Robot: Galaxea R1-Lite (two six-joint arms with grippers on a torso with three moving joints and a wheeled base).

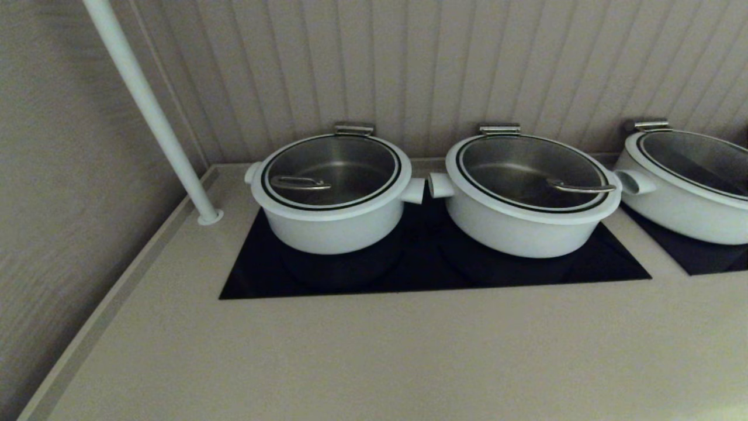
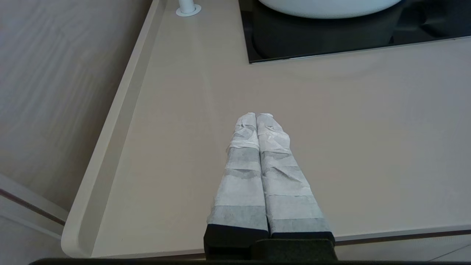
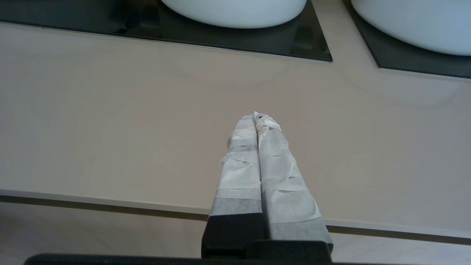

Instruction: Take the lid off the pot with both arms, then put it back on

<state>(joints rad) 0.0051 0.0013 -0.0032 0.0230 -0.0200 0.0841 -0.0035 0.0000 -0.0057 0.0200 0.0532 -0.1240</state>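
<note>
Three alike low white pots stand in a row, each with its glass lid on: a left pot (image 1: 333, 225) with lid (image 1: 330, 169), a middle pot (image 1: 514, 231) with lid (image 1: 529, 169), and a right pot (image 1: 684, 216) with lid (image 1: 695, 155). I cannot tell which one is the task's pot. Neither gripper shows in the head view. My left gripper (image 2: 256, 116) is shut and empty over the bare counter, short of the left pot (image 2: 327, 3). My right gripper (image 3: 256, 116) is shut and empty over the counter's front, short of the middle pot (image 3: 235, 13).
The left and middle pots stand on a black glass cooktop (image 1: 432, 269), the right one on a second black panel (image 1: 713, 263). A slanted white pole (image 1: 152, 117) meets the counter at the back left. A raised lip (image 1: 117, 298) runs along the counter's left edge. A ribbed wall stands close behind.
</note>
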